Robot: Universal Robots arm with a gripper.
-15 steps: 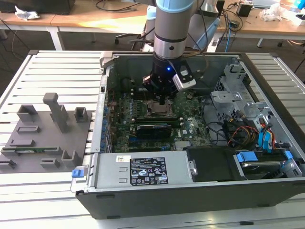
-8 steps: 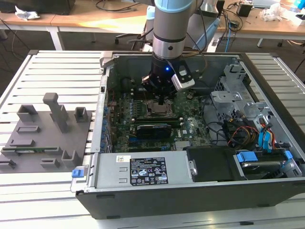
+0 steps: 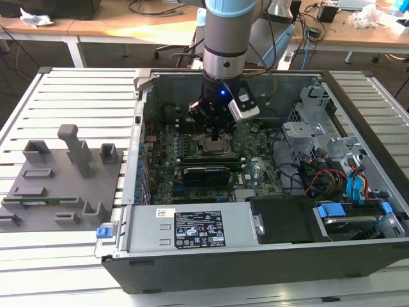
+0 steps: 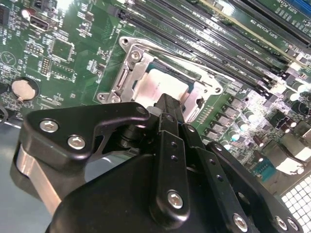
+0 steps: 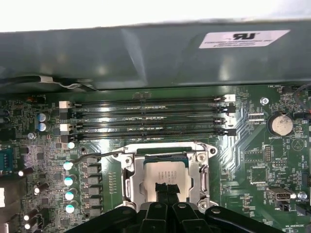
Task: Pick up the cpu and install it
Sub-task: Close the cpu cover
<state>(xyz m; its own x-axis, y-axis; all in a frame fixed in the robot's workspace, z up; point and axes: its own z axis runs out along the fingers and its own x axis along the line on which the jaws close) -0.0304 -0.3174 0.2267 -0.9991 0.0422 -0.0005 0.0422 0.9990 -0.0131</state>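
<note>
Since the cpu (image 5: 155, 172) already lies flat inside the socket frame (image 5: 130, 184) near the middle of the motherboard (image 5: 262, 160), I judge placement largely done; my gripper (image 5: 166, 190) hovers over it, jaws closed together, apparently empty.

Silver-grey arm (image 3: 223, 51) — pale-blue cap (image 3: 233, 6), black screw-studded jaws.

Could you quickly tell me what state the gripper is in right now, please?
The gripper: fingers shut, holding nothing, tips over the cpu lying in the socket frame.
</note>
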